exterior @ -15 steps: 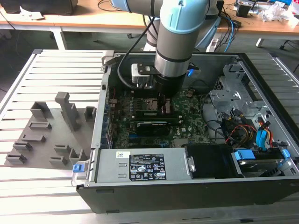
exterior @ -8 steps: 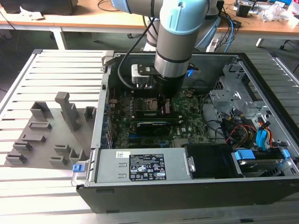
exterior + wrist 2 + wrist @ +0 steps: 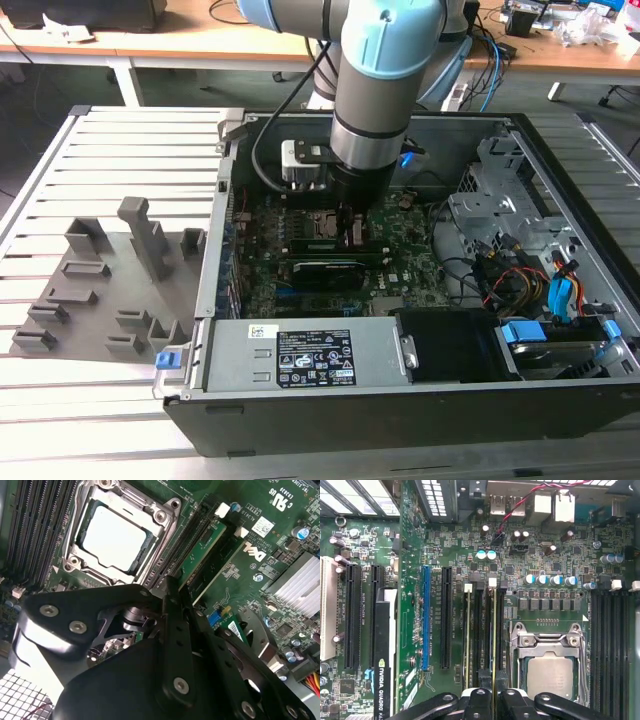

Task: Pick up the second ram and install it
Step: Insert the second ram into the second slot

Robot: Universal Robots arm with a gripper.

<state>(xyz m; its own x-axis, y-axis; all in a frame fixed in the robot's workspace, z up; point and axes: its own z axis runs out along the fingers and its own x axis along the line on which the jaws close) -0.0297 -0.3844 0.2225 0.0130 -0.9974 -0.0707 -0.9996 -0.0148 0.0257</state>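
Note:
My gripper (image 3: 350, 230) reaches down into the open computer case, over the motherboard (image 3: 400, 255). In the first wrist view the second ram (image 3: 493, 630) appears edge-on as a thin green stick standing in a memory slot beside the processor socket, and it runs in between my black fingers (image 3: 481, 699). The gripper (image 3: 493, 692) is shut on it. The second wrist view shows the same stick (image 3: 202, 550) leading up from the gripper (image 3: 175, 592). Another ram stick (image 3: 468, 630) (image 3: 225, 565) stands two slots away. I cannot tell how deep the held stick sits.
The processor socket (image 3: 550, 672) (image 3: 115, 535) lies close beside the slots. A graphics card (image 3: 385, 645) (image 3: 325, 272) sits in an expansion slot. The grey holder tray (image 3: 110, 280) lies outside the case at the exterior view's left. Drive cables (image 3: 520, 270) crowd the right.

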